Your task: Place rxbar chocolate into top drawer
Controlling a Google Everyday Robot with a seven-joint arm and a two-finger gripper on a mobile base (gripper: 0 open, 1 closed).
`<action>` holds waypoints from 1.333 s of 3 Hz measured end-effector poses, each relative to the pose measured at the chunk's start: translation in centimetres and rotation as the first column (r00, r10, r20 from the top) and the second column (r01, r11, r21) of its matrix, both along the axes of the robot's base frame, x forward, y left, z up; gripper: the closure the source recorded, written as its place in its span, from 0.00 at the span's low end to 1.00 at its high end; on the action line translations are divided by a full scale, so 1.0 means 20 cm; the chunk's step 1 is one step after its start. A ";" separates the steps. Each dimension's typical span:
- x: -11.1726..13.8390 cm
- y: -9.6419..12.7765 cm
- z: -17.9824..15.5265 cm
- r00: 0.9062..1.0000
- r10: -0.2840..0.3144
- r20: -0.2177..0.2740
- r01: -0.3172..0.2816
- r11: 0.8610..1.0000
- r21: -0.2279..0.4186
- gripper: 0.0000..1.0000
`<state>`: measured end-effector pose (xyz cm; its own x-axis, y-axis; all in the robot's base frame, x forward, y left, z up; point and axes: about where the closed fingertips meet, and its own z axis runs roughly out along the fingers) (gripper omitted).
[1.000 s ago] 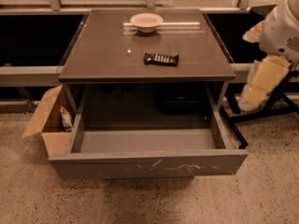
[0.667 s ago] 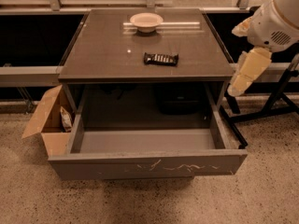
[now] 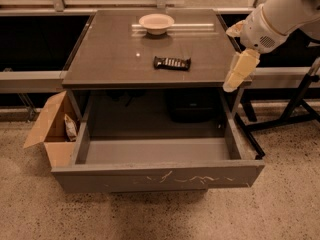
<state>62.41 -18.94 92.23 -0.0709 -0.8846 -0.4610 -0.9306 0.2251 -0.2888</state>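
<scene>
The rxbar chocolate is a small flat black wrapper with pale lettering. It lies on the dark table top, right of its middle. The top drawer is pulled out below the table, grey, with white scratches on its front panel, and a black object shows inside it, at the back right. My gripper hangs at the table's right edge, pale fingers pointing down, about a hand's length right of the bar and apart from it. It holds nothing that I can see.
A small white bowl sits at the back of the table. A tan cardboard box with a whitish snack bag stands on the floor at the left. A black stand is at the right.
My arm and gripper have moved down and to the left, from beside the drawer's right side to the table's right edge. The bar and the drawer have not moved.
</scene>
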 end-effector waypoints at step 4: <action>0.37 0.06 -0.12 0.997 -0.046 0.056 0.034 0.980 0.194 0.00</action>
<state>69.72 -17.72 89.75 -0.0713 -0.7760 -0.6267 -0.9019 0.3185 -0.2917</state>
